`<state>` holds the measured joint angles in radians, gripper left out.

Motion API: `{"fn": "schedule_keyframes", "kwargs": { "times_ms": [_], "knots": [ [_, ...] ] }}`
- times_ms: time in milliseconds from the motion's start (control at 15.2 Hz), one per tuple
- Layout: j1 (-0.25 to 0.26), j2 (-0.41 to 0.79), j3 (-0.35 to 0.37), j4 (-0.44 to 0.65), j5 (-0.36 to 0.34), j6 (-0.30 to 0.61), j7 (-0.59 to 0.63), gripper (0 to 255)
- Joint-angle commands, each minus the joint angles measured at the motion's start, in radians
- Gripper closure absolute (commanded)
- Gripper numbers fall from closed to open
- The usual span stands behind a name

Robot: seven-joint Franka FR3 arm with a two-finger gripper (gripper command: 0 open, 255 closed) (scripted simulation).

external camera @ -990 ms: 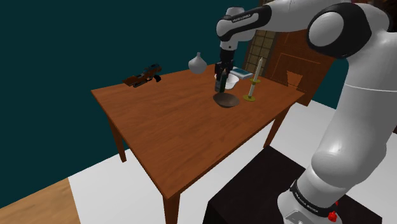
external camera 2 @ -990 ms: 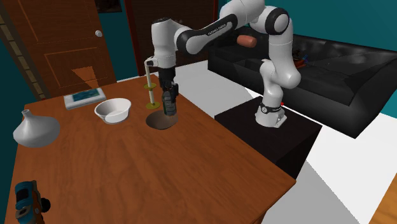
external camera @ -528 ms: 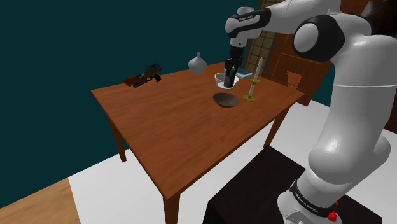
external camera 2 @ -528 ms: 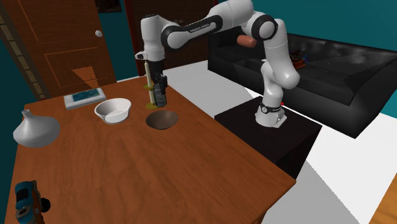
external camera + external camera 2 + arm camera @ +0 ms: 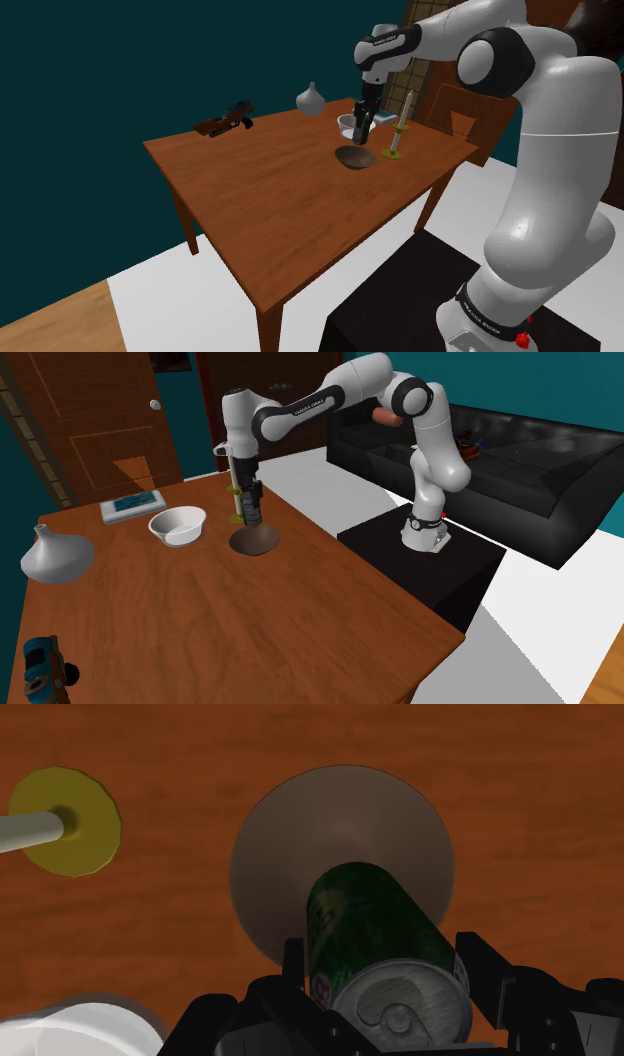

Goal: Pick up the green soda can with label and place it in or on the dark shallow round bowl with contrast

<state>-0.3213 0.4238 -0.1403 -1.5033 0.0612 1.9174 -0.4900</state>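
Observation:
A green soda can (image 5: 372, 940) with a silver top and a label is clasped between my black fingers, and my gripper (image 5: 385, 966) is shut on it. It hangs just above the dark shallow round bowl (image 5: 340, 854) on the wooden table. In the shoulder view the gripper (image 5: 361, 124) holds the can over the bowl (image 5: 355, 157). From the second exterior view, the gripper (image 5: 252, 510) and can hover over the bowl (image 5: 254, 540).
A candle on a yellow holder (image 5: 397, 150) stands close beside the bowl, and a white bowl (image 5: 177, 524) sits just past it. A grey vase (image 5: 56, 556), a book (image 5: 132, 505) and a brown tool (image 5: 225, 122) lie farther off. The table (image 5: 270, 200) has free room toward its near end.
The arm lifted the can away from the bowl, then came back down a little over the dark bowl. The can stayed in the gripper.

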Motion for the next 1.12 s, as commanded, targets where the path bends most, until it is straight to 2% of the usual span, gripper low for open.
{"fn": "schedule_keyframes", "kwargs": {
  "times_ms": [0, 660, 1056],
  "knots": [
    [0.001, 0.003, 0.001, -0.022, 0.001, 0.026, -0.001, 255],
    [0.000, 0.044, 0.004, -0.098, 0.008, 0.143, -0.006, 255],
    [0.000, 0.044, 0.004, -0.098, 0.008, 0.143, -0.006, 255]
  ]
}}
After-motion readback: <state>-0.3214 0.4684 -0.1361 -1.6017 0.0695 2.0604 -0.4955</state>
